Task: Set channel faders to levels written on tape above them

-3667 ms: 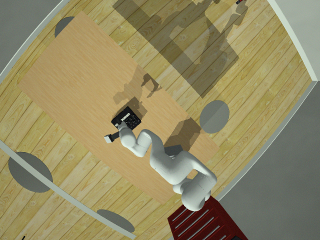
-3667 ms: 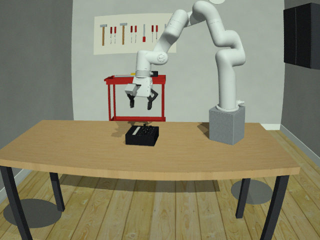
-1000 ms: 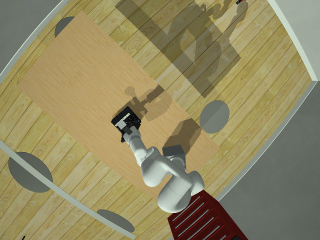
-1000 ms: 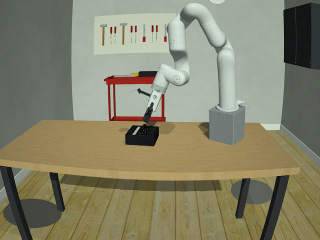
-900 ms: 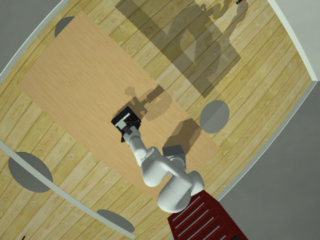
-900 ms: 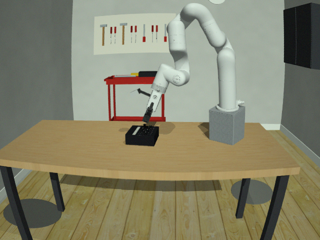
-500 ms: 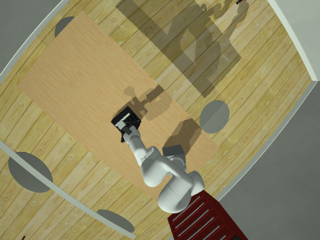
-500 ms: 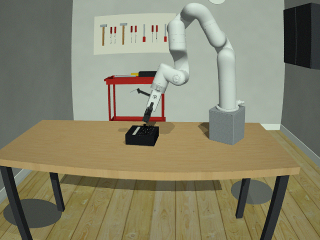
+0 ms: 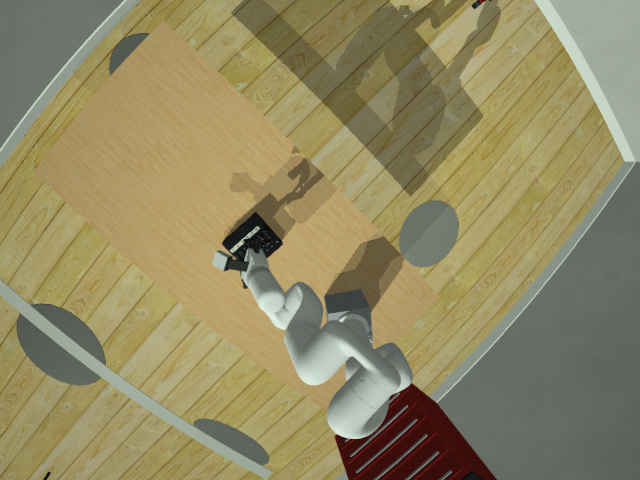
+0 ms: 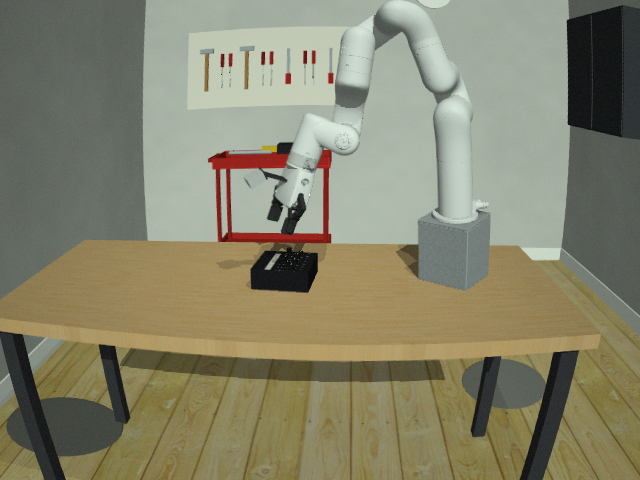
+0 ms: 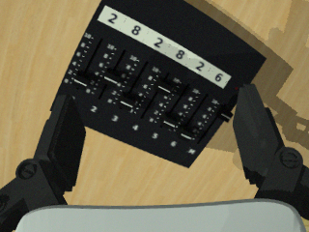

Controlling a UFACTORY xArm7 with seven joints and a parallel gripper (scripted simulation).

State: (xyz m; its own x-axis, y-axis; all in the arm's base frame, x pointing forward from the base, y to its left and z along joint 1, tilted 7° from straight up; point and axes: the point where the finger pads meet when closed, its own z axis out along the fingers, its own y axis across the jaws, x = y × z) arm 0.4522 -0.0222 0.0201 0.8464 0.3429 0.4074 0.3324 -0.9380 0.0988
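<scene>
The black lighting desk (image 9: pixel 247 233) (image 10: pixel 283 279) (image 11: pixel 181 22) stands on its feet near the middle of the table (image 9: pixel 155 155) (image 10: pixel 155 299). A white tape (image 11: pixel 164 46) across its top reads 2 8 2 8 2 6. Below it run the channel faders (image 11: pixel 129 102) with small caps, and one more fader (image 11: pixel 224 115) at the far right end. The caps sit at differing heights; their exact levels are too small to read. My gripper (image 10: pixel 283 217) (image 11: pixel 156 107) is open and empty. It hangs tilted a little above the desk, its fingers spread wider than the fader rows and touching nothing.
The arm's grey pedestal (image 9: pixel 347 302) (image 10: pixel 453 253) stands on the table to the right of the desk. A red cart (image 10: pixel 268 160) (image 9: pixel 413 444) stands behind the table.
</scene>
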